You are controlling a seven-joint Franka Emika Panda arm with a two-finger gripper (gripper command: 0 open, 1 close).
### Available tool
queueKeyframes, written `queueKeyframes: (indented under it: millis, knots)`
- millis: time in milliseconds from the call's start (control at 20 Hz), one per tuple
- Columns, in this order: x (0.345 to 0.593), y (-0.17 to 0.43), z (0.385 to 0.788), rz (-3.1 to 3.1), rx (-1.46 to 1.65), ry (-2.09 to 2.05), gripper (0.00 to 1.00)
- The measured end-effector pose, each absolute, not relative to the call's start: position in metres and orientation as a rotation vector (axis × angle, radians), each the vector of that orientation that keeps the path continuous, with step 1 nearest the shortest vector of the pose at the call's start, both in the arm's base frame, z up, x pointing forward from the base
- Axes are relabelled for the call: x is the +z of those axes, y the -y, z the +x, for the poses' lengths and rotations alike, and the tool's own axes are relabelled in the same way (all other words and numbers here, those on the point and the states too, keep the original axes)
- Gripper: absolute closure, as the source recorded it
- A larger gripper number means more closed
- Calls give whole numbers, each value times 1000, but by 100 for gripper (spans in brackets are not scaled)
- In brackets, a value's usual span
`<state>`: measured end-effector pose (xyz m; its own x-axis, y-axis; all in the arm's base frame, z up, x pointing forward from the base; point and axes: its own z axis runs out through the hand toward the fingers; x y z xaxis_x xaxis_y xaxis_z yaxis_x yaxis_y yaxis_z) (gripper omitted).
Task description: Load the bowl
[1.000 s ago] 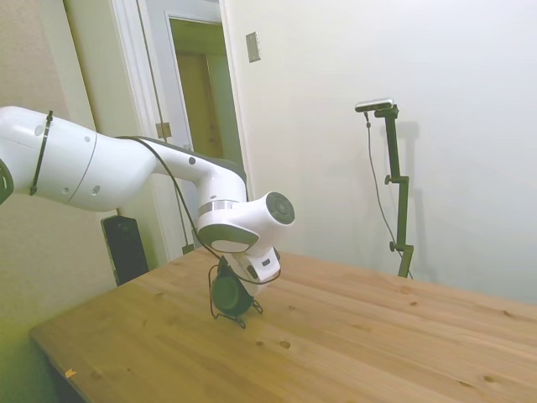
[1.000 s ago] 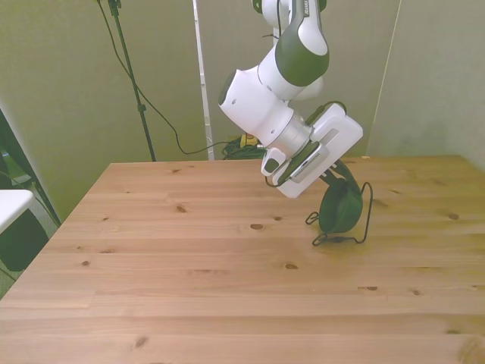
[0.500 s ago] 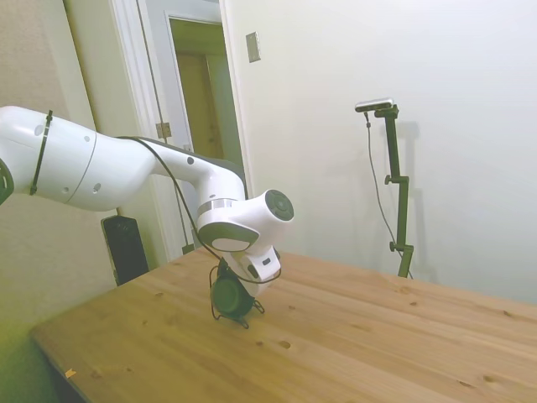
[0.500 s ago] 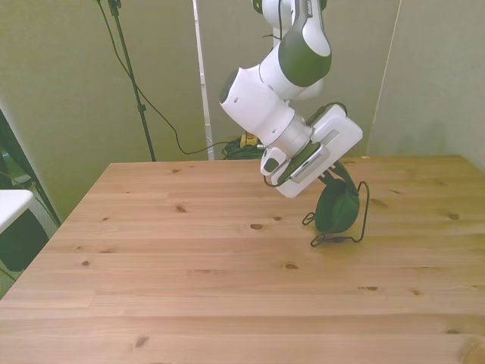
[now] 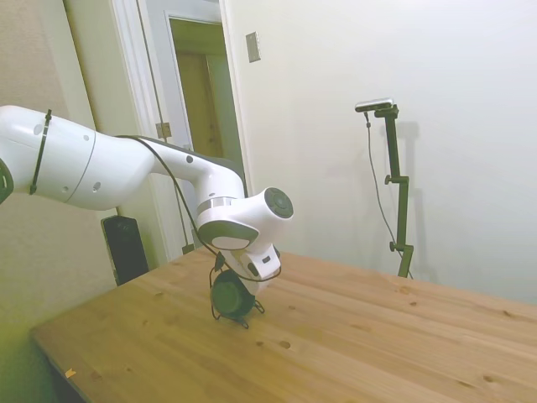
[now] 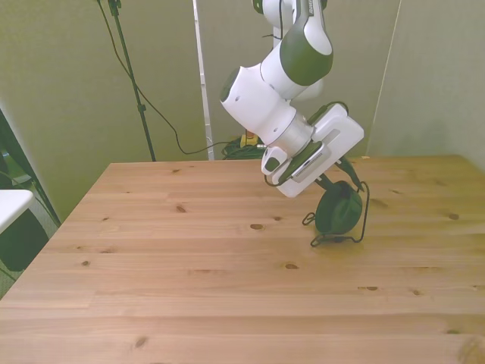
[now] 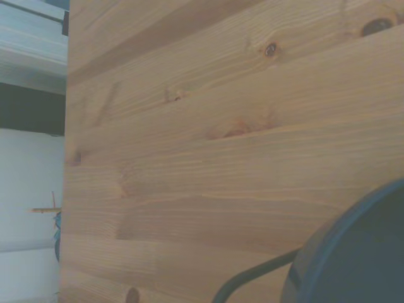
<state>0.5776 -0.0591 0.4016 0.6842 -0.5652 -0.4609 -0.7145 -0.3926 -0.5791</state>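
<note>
The bowl (image 6: 338,211) is dark matte green, the wire rack (image 6: 333,240) thin and black, the surface (image 6: 189,288) pale knotty wood, the arm (image 5: 126,172) white.

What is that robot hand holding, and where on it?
The gripper appears to hold the dark green bowl by its upper rim, standing on edge in the wire rack.

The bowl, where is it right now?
In the front view the bowl stands on edge in the wire rack on the table's right half, directly below the tool.
</note>
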Motion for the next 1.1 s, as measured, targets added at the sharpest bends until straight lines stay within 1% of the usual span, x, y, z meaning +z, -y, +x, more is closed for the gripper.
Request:
queueKeyframes:
  millis: [200, 550, 650, 950, 1100]
  knots:
    - [411, 59, 577, -2113, 226, -985, 0]
    - [415, 62, 576, -2137, 225, -1035, 0]
    - [419, 64, 575, -2163, 209, -1060, 0]
    - [448, 63, 571, -2259, 119, -1121, 0]
    - [463, 64, 562, -2377, 3, -1187, 0]
